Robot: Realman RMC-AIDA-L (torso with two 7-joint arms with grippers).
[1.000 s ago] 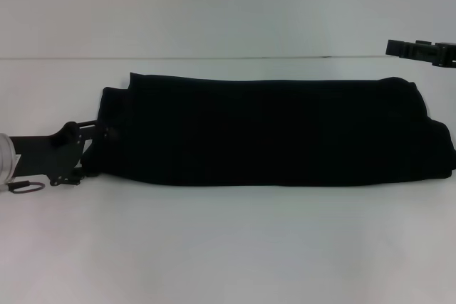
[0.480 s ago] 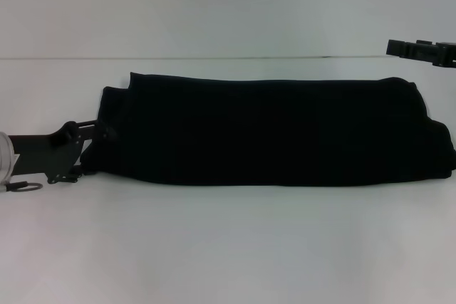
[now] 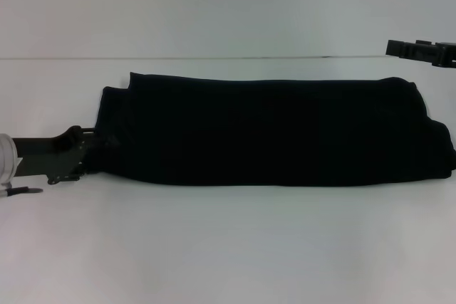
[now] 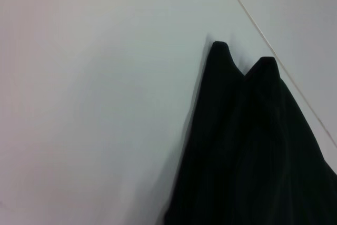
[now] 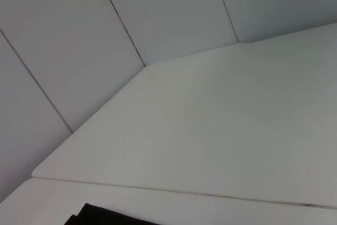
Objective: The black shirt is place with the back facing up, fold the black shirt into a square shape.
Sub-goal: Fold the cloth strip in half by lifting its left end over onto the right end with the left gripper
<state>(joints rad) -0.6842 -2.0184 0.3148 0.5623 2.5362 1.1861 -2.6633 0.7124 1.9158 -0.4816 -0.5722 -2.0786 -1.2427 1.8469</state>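
Black shirt (image 3: 271, 132) lies folded into a long horizontal band across the middle of the white table (image 3: 228, 247). Left gripper (image 3: 89, 149) reaches in level from 9 o'clock, tips at the shirt's left end; finger state cannot be told. Right gripper (image 3: 420, 51) hangs raised at 2 o'clock, clear of the cloth, finger state likewise unclear.

plain white table (image 3: 228, 247) under a pale panelled wall (image 5: 158, 9) with thin dark seams

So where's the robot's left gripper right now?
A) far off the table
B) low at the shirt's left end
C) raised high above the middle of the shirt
B: the left gripper sits low on the table, right at the left end of the black shirt.
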